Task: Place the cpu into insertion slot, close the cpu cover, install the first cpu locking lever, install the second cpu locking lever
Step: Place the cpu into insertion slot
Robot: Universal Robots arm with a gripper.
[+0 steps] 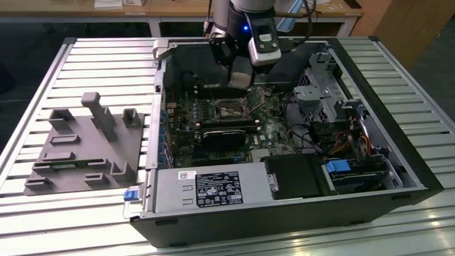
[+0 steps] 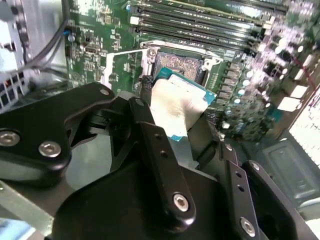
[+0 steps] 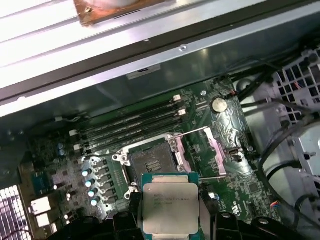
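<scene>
Power supply (image 1: 213, 189) sits at the near edge of the open computer case (image 1: 419, 176). Past it, mid-board, insertion slot (image 1: 229, 109) lies bare, with gripper (image 1: 240, 80) hanging just above its far side. Grey fixture block (image 1: 85, 146) is well apart, on the exterior view's left. Second wrist view: fingers (image 2: 150, 135) clamped on cpu (image 2: 180, 105) by opposite edges, chip held clear of slot (image 2: 180, 65). First wrist view: cpu (image 3: 170, 207) beside slot (image 3: 150, 165), not over it; cpu cover (image 3: 216, 150) swung up, open. Judged: step one, placing, unfinished. Seating calls for centring and squaring chip to socket, then a gentle straight descent.
</scene>
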